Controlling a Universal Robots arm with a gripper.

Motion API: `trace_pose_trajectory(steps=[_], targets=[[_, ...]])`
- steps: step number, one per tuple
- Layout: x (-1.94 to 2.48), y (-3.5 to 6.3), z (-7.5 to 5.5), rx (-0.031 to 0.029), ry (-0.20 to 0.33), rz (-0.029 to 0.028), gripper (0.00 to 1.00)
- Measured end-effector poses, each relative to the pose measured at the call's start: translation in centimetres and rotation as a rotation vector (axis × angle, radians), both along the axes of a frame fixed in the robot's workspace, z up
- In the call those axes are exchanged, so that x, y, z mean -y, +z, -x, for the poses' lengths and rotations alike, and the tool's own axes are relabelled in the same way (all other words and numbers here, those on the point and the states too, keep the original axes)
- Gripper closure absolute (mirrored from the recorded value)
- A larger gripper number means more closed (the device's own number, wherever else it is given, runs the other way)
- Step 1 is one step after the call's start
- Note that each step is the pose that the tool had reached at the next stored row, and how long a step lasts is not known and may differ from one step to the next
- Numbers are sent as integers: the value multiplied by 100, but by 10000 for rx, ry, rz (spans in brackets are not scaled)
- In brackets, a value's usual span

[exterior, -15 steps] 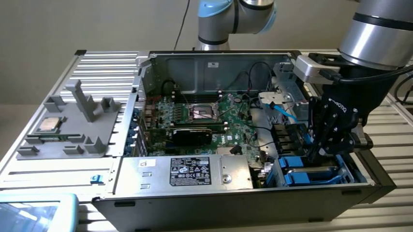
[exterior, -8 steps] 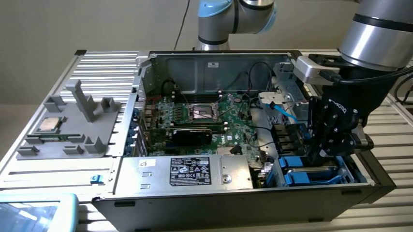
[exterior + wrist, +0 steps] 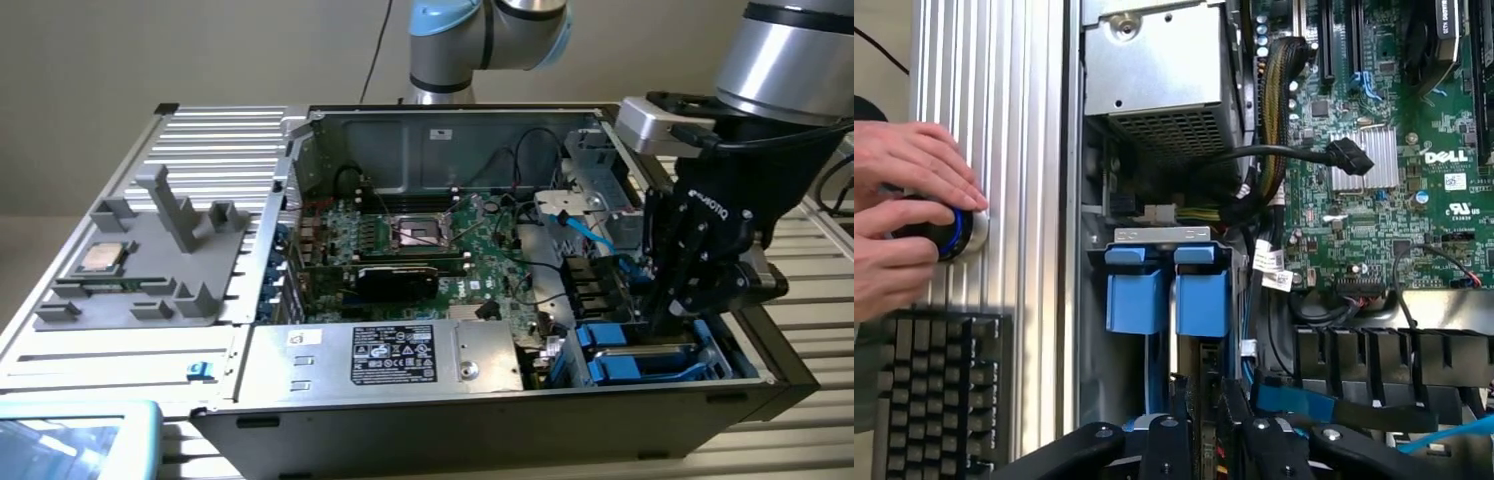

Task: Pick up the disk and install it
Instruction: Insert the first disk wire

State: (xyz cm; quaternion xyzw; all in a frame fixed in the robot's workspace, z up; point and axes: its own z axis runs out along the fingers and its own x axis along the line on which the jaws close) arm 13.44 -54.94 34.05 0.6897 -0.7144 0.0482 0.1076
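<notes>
From my remote seat, the open computer case (image 3: 747, 345) takes up most of the exterior view, with its motherboard (image 3: 427, 250) at the centre, a silver power supply (image 3: 387, 355) at six o'clock of it and a blue cable (image 3: 587, 235) at three o'clock. A grey fixture (image 3: 147, 270) carrying a CPU chip (image 3: 104, 258) stands outside the case at nine o'clock. The gripper (image 3: 667, 320) (image 3: 1199, 430) is sunk into the drive bay at four o'clock, hemmed in by cables, and I cannot tell whether it is spread or pinching. The disk (image 3: 641, 362) lies in that bay just beneath it, blue frame showing. A person's hands (image 3: 904, 200) rest on a knob (image 3: 954, 228) beside a keyboard (image 3: 939, 390). The counter (image 3: 80, 365) is slatted aluminium and the wall (image 3: 134, 50) beige.
</notes>
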Motion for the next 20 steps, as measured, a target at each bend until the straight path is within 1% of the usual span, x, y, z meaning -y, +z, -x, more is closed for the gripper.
trace_pose_trajectory(steps=[2, 4, 8, 11, 13, 16, 18, 20], targets=[[0, 83, -6, 0, 1, 41, 75], [0, 162, -9, 0, 1, 95, 75], [-3, 312, -10, 0, 1, 256, 75], [-23, 401, -10, 0, 1, 379, 75], [-50, 432, -10, -1, 2, 425, 75], [-87, 450, -10, 0, 1, 471, 75], [-118, 452, -10, 0, 2, 527, 75], [-119, 451, -11, -8, 2, 531, 75]])
